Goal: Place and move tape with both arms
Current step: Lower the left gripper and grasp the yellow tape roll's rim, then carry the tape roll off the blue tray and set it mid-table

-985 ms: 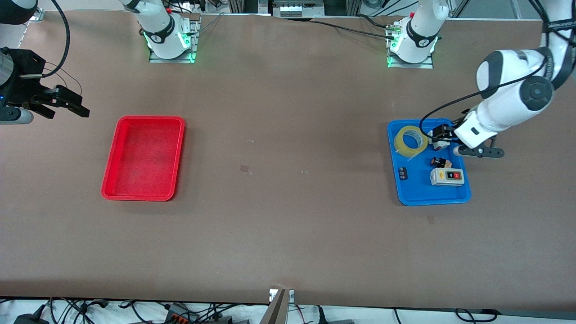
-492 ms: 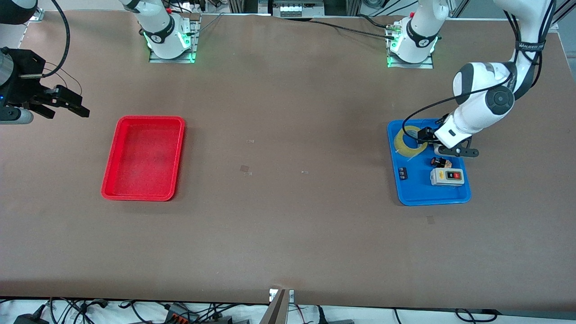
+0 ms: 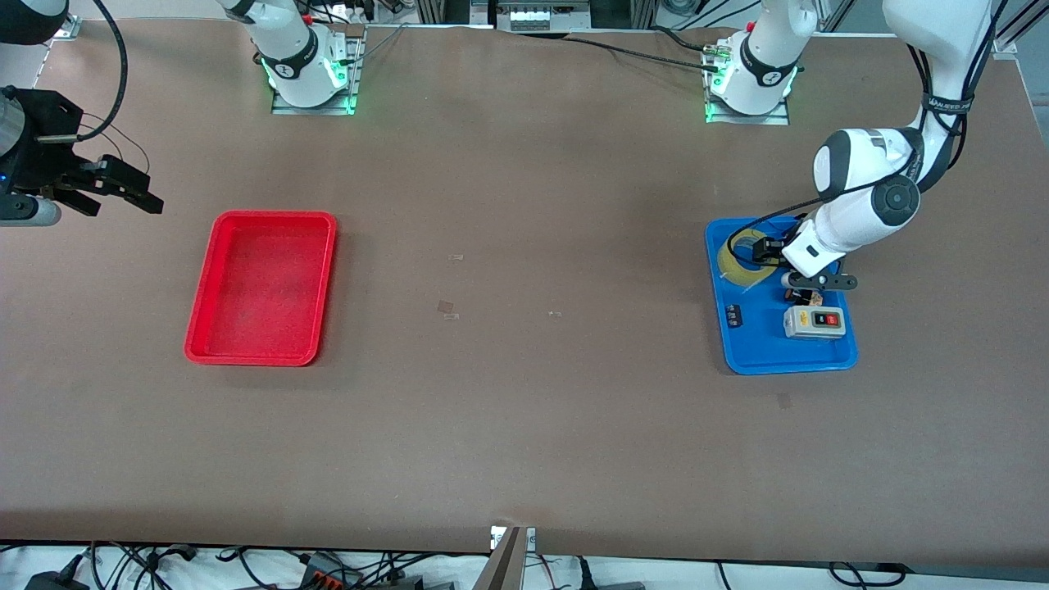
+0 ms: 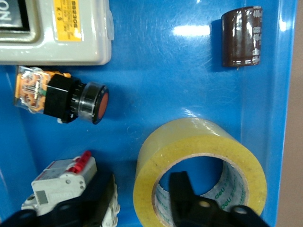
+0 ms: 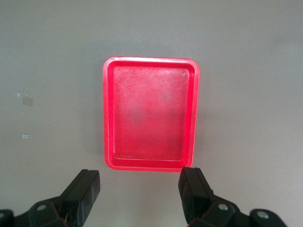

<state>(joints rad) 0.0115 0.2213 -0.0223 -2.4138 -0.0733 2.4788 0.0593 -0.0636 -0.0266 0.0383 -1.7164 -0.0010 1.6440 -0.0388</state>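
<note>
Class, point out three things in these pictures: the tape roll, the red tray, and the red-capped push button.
tape roll (image 4: 156, 153), left wrist view, on its yellow outer band.
red tray (image 3: 215, 260), front view, on its long rim.
push button (image 4: 97, 103), left wrist view, on its red cap.

The left arm (image 3: 869, 197) comes from its base at the top of the front view, bends at the elbow and reaches down with its wrist tilted. The left gripper (image 3: 766, 250) is low, and its jaws stand apart: one finger (image 4: 184, 198) and the second finger (image 4: 90, 203) have a clear gap between them. The right arm waits at its end of the table, raised in the air. The right gripper (image 3: 115, 190) points almost straight down, and its two fingers (image 5: 194, 189) are spread wide with nothing between them.
</note>
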